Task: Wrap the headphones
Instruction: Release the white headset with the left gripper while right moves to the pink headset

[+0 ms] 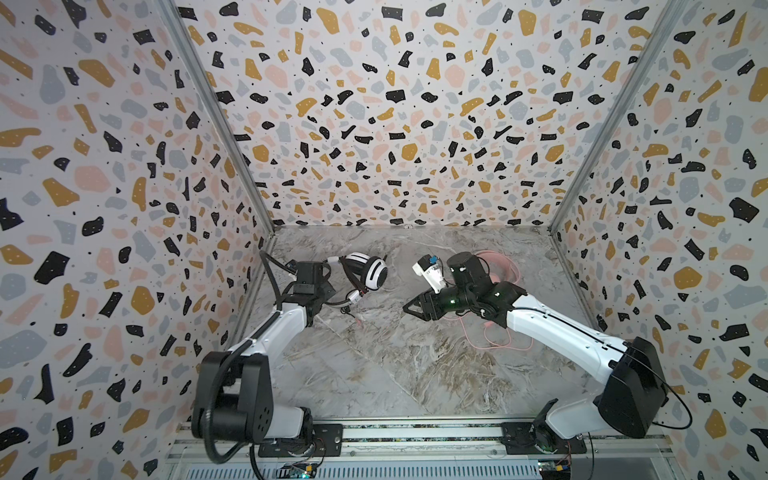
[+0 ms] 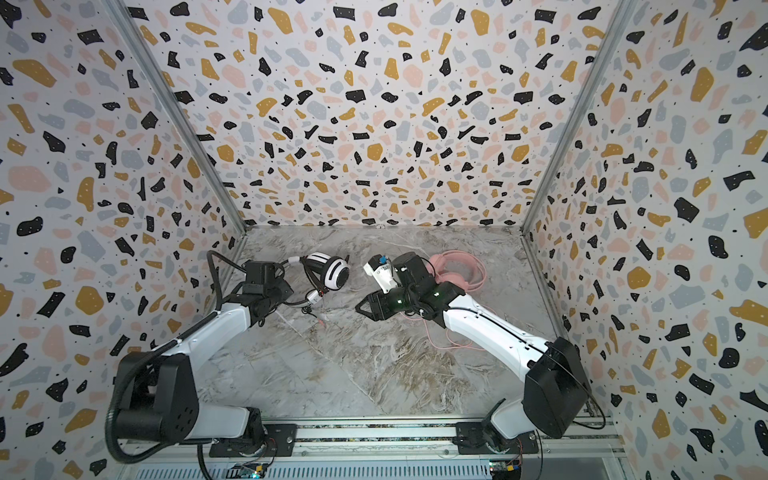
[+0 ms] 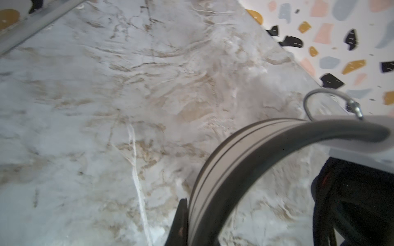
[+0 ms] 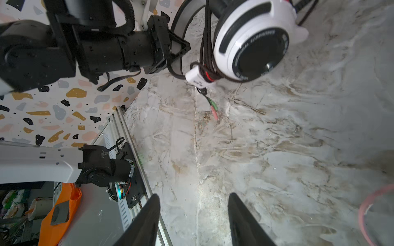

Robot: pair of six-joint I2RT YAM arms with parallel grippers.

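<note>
The fingers of the left gripper (image 4: pixel 184 45) are closed on the headband (image 3: pixel 217 166) of the white-and-black headset (image 1: pixel 372 272), which is found near the table's (image 1: pixel 374 374) far left corner. Its black cable (image 4: pixel 205 42) is bunched beside the earcup. The right gripper (image 4: pixel 194 213) is seen with fingers parted and empty over the table's middle, a short way from that headset. The pink headset (image 2: pixel 440 262), near the far right corner, is largely hidden behind the right arm. Its pink cable (image 1: pixel 498 345) is strewn over the table.

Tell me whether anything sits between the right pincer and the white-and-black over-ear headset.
Nothing visible does. The open right pincer faces the white-and-black over-ear headset across marble tabletop; only the headset's own green and pink plugs are in that gap.
</note>
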